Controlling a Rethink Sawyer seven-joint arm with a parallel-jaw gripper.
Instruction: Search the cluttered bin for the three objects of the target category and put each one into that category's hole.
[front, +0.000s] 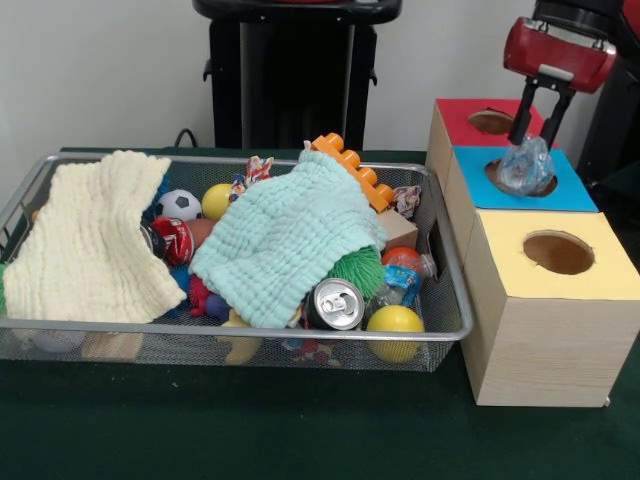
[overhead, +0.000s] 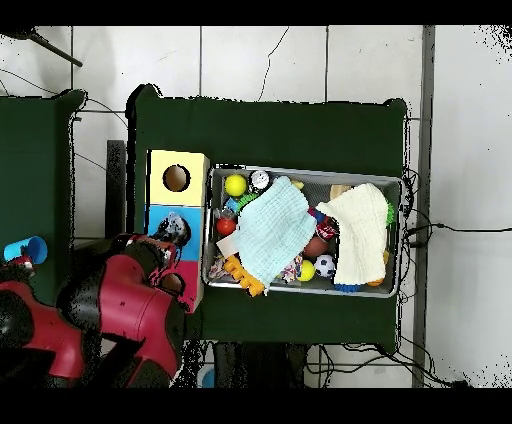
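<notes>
My gripper (front: 533, 138) hangs over the blue-topped box (front: 575, 195) and is shut on a clear wrinkly bottle (front: 526, 168). The bottle's lower end sits in that box's round hole (front: 497, 176). In the overhead view the bottle (overhead: 176, 225) shows on the blue top (overhead: 157, 218), with the gripper hidden under the red arm (overhead: 120, 300). A second clear bottle with a blue-and-white label (front: 403, 284) lies in the wire mesh bin (front: 230, 327) at its right end, between the silver can and an orange ball. A third bottle is hidden.
The bin (overhead: 300, 172) holds a yellow cloth (front: 95, 240), a mint cloth (front: 285, 235), yellow balls (front: 394, 321), a silver can (front: 335, 304), a soccer ball (front: 178, 204) and orange bricks (front: 352, 168). The red-topped box (front: 462, 122) stands behind the blue one, the yellow-topped box (front: 560, 255) in front.
</notes>
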